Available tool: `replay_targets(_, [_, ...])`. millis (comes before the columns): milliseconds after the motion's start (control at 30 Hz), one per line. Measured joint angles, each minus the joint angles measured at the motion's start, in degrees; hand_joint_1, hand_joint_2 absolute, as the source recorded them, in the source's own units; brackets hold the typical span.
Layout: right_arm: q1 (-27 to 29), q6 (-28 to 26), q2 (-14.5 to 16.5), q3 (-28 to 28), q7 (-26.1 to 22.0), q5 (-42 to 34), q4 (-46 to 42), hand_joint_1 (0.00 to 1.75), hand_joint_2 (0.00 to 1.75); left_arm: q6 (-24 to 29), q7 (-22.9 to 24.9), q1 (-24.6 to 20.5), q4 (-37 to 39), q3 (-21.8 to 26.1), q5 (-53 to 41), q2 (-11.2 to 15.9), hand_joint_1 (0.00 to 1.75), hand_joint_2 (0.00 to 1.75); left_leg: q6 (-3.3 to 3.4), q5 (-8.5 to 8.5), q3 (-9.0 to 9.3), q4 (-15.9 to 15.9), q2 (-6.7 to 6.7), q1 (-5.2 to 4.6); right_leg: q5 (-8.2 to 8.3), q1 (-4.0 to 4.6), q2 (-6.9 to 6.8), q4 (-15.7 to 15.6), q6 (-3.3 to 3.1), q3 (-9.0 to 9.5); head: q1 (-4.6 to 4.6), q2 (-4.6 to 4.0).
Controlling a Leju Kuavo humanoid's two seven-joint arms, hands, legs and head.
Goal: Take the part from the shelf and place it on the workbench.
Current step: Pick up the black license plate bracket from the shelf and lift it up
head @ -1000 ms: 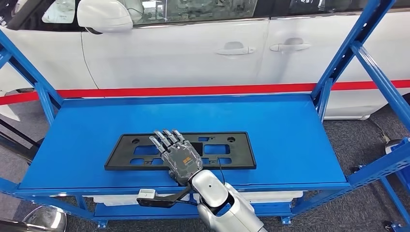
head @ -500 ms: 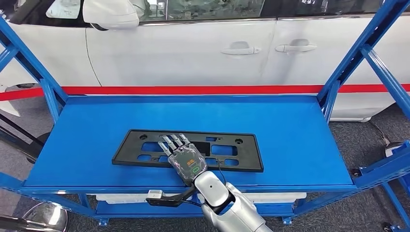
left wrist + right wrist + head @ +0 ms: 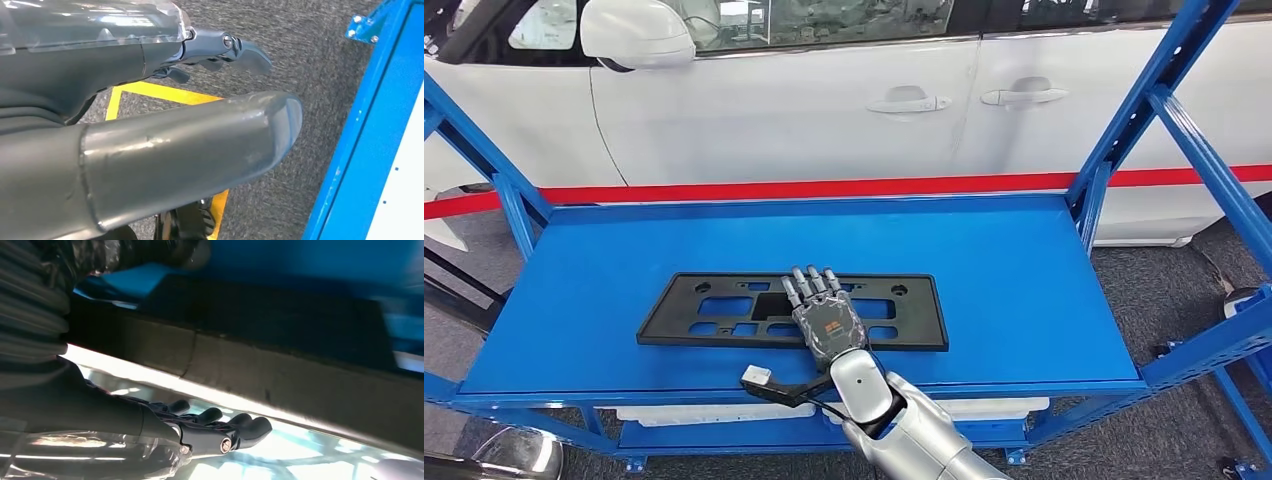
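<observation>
The long flat black plastic frame with holes [image 3: 791, 311] lies on the blue metal shelf [image 3: 1024, 290]. The right hand [image 3: 826, 322] moves flat just above its middle, fingers [image 3: 814, 284] straight and close together, gripping nothing.

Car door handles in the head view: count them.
2: one door handle left of the door gap, the other door handle just right of it. More may lie outside the frame.
</observation>
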Motion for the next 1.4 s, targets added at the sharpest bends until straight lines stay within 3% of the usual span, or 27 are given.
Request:
replay_targets(67, [-0.4,-0.1,-0.6,0.1,2.4,0.0,0.5,1.75,1.75,-0.1,-0.2,-0.1,0.0,0.1,-0.1,0.0,0.0,0.0,0.67,0.7,1.52,-3.4,-0.06,-0.29,0.0,0.15,-0.02,0.1,0.52,-0.13,0.0,0.0])
replay_targets(167, [-0.6,-0.2,-1.5,0.1,3.5,0.1,0.7,1.75,1.75,-0.7,-0.5,0.0,0.0,0.4,-0.6,0.1,0.0,0.0,1.64,1.12,1.56,-3.9,-0.06,-0.19,-0.16,0.22,-0.02,0.3,1.44,-0.35,0.01,0.0])
replay_targets(200, [-0.7,-0.2,-1.8,0.1,3.5,0.1,0.7,1.75,1.75,-1.0,-0.5,0.0,0.0,0.4,-0.7,0.1,0.0,0.0,2.05,1.33,1.62,-4.1,0.01,-0.03,-0.97,0.21,-0.02,1.3,1.71,-0.81,0.01,0.0])
replay_targets(233, [-0.7,-0.2,-2.2,0.1,3.6,0.1,0.7,1.75,1.75,-1.1,-0.6,0.0,0.0,0.4,-0.8,0.1,0.0,0.0,2.41,1.51,1.67,-4.4,0.09,0.14,-2.39,0.17,-0.03,3.6,1.97,-1.83,0.01,0.0])
replay_targets(300, [-0.7,-0.1,-2.8,0.1,3.6,0.1,0.9,1.75,1.75,-1.2,-0.7,0.0,0.0,0.4,-0.9,0.2,0.0,0.0,2.76,1.58,1.55,-4.4,0.17,0.1,-6.17,-0.11,-0.04,11.0,2.35,-5.37,0.01,0.0])
replay_targets(367, [-0.6,-0.2,-3.3,0.1,3.6,0.2,1.1,1.75,1.75,-1.4,-0.8,0.1,0.0,0.4,-1.0,0.2,0.0,0.0,2.78,1.56,1.49,-4.4,0.17,0.05,-7.82,-0.33,-0.06,16.6,2.62,-8.28,0.01,0.0])
replay_targets(400, [-0.7,-0.4,-3.5,0.1,3.5,0.2,1.2,1.75,1.75,-1.6,-0.9,0.1,0.0,0.4,-1.1,0.2,0.0,0.0,2.75,1.53,1.49,-4.3,0.14,0.05,-7.02,-0.43,-0.07,16.5,2.67,-8.32,0.02,0.0])
replay_targets(433, [-0.7,-0.6,-3.7,0.1,3.5,0.2,1.2,1.75,1.75,-1.7,-1.0,0.2,0.0,0.4,-1.1,0.2,0.0,0.0,2.67,1.47,1.54,-4.2,0.07,0.05,-5.24,-0.51,-0.09,14.0,2.62,-7.17,0.02,0.0])
replay_targets(500, [-0.8,-1.3,-3.8,0.1,3.2,0.2,1.4,1.75,1.75,-2.1,-1.4,0.2,0.0,0.4,-1.3,0.2,0.0,0.0,2.31,1.22,1.58,-3.9,-0.1,-0.05,-1.43,-0.52,-0.14,5.8,2.3,-3.14,0.02,0.0])
replay_targets(533, [-0.8,-1.7,-3.9,0.1,3.0,0.2,1.5,1.75,1.75,-2.2,-1.6,0.2,0.0,0.4,-1.4,0.2,0.0,0.0,2.05,1.08,1.55,-3.7,-0.18,-0.16,-0.37,-0.45,-0.13,2.7,2.07,-1.62,0.01,0.0])
replay_targets(600, [-0.9,-2.6,-4.1,0.0,2.8,0.2,1.8,1.75,1.75,-2.3,-2.2,0.3,0.0,0.4,-1.9,0.3,0.0,0.0,1.4,0.94,1.47,-3.6,-0.23,-0.29,-0.12,-0.19,-0.06,0.5,1.6,-0.72,0.0,0.0])
replay_targets(667, [-1.0,-3.3,-4.3,-0.1,2.7,0.2,2.0,1.75,1.75,-2.4,-2.5,0.3,0.0,0.4,-2.2,0.5,0.0,0.87,0.71,0.85,1.52,-3.6,-0.2,-0.12,0.16,-0.23,-0.01,0.2,0.95,-0.63,0.0,0.0])
replay_targets(733, [-1.1,-3.6,-4.4,-0.1,2.6,0.2,2.3,1.75,1.75,-2.5,-2.7,0.4,0.0,0.4,-2.4,0.6,0.0,1.75,0.11,-0.69,0.77,-1.6,-0.14,0.03,0.44,-0.46,-0.08,-0.3,0.23,-0.33,0.0,0.0])
replay_targets(833, [-1.0,-4.5,-4.5,-0.2,2.2,0.2,2.6,1.75,1.75,-2.7,-3.3,0.5,0.0,0.4,-2.4,0.8,0.0,1.75,-0.49,-6.03,-4.05,8.9,-0.09,0.21,0.53,-0.42,-0.15,-0.4,-0.24,-0.33,0.0,0.0])
replay_targets(867, [-0.9,-5.3,-4.5,-0.4,1.6,0.2,2.7,1.75,1.75,-2.7,-3.5,0.6,0.0,0.4,-2.4,0.8,0.0,1.75,-0.6,-6.97,-5.51,11.9,-0.09,0.23,0.49,-0.35,-0.15,-0.4,-0.27,-0.36,0.0,0.0])
replay_targets(900, [-0.7,-6.4,-4.6,-0.9,0.3,-0.3,2.8,1.75,1.75,-2.7,-3.5,0.7,0.0,0.4,-2.4,0.9,0.0,1.75,-0.63,-6.83,-6.07,13.0,-0.08,0.24,0.44,-0.3,-0.14,-0.3,-0.28,-0.34,0.0,0.0])
replay_targets(933, [-0.3,-7.9,-4.6,-1.8,-2.0,-1.6,2.7,1.75,1.75,-2.7,-3.4,0.7,0.0,0.4,-2.3,0.9,0.0,1.75,-0.59,-5.58,-5.5,11.8,-0.08,0.24,0.36,-0.28,-0.12,-0.2,-0.28,-0.29,0.0,0.0])
replay_targets(967, [0.3,-9.5,-4.6,-3.1,-6.2,-4.5,2.3,1.75,1.75,-2.7,-3.0,0.8,0.0,0.5,-2.3,1.0,0.0,1.75,-0.47,-3.49,-3.81,8.3,-0.07,0.24,0.24,-0.27,-0.07,-0.1,-0.22,-0.19,0.0,0.0])
replay_targets(1033, [1.7,-11.7,-4.2,-6.6,-19.1,-15.5,-0.1,1.75,1.75,-2.7,-2.3,0.8,0.0,0.9,-2.0,1.2,0.0,1.75,-0.07,-0.3,0.05,0.3,-0.04,0.15,-0.01,-0.09,0.12,0.2,0.05,-0.08,0.0,0.0])
replay_targets(1100, [3.5,-11.5,-3.6,-9.9,-34.7,-32.7,-5.5,1.75,1.75,-2.9,-1.7,0.9,0.0,1.5,-1.7,1.3,0.0,1.75,0.48,0.29,1.73,-3.1,-0.05,-0.02,-0.1,0.16,0.4,0.3,0.53,-0.12,0.0,0.0])
replay_targets(1167, [5.8,-8.8,-3.1,-12.4,-45.8,-50.4,-13.0,1.75,1.75,-3.7,-1.9,1.0,0.0,2.1,-1.4,1.5,0.0,1.75,1.09,0.3,1.89,-3.3,-0.17,-0.06,-0.14,0.27,0.46,0.1,1.16,-0.02,0.0,0.0])
replay_targets(1233, [9.0,-4.3,-2.9,-14.6,-51.1,-63.2,-21.6,1.75,1.75,-5.3,-3.0,1.2,0.0,2.8,-0.2,1.6,0.0,1.75,1.87,0.64,2.02,-3.8,-0.28,0.18,-1.26,0.22,0.28,1.3,1.8,-0.31,0.01,0.0])
replay_targets(1267, [10.5,-1.8,-3.0,-15.4,-52.8,-67.7,-25.9,1.75,1.75,-6.3,-3.9,1.3,0.0,3.3,0.7,1.7,0.0,1.75,2.25,0.84,2.01,-4.0,-0.31,0.32,-2.73,0.2,0.21,3.4,2.07,-1.28,0.02,0.0])
replay_targets(1367, [14.1,4.7,-3.7,-16.7,-54.9,-75.1,-37.1,1.75,1.75,-7.9,-6.4,1.5,0.0,5.0,2.9,2.1,0.0,1.75,2.68,0.93,1.71,-4.0,-0.15,0.25,-8.26,-0.08,0.15,14.5,2.54,-6.81,0.01,0.0])
replay_targets(1400, [15.2,6.5,-4.0,-16.7,-55.1,-76.3,-40.1,1.75,1.75,-7.7,-7.2,1.5,0.0,5.4,3.3,2.2,0.0,1.75,2.69,0.89,1.7,-4.0,-0.09,0.21,-8.68,-0.16,0.15,16.7,2.63,-7.97,0.01,0.0])
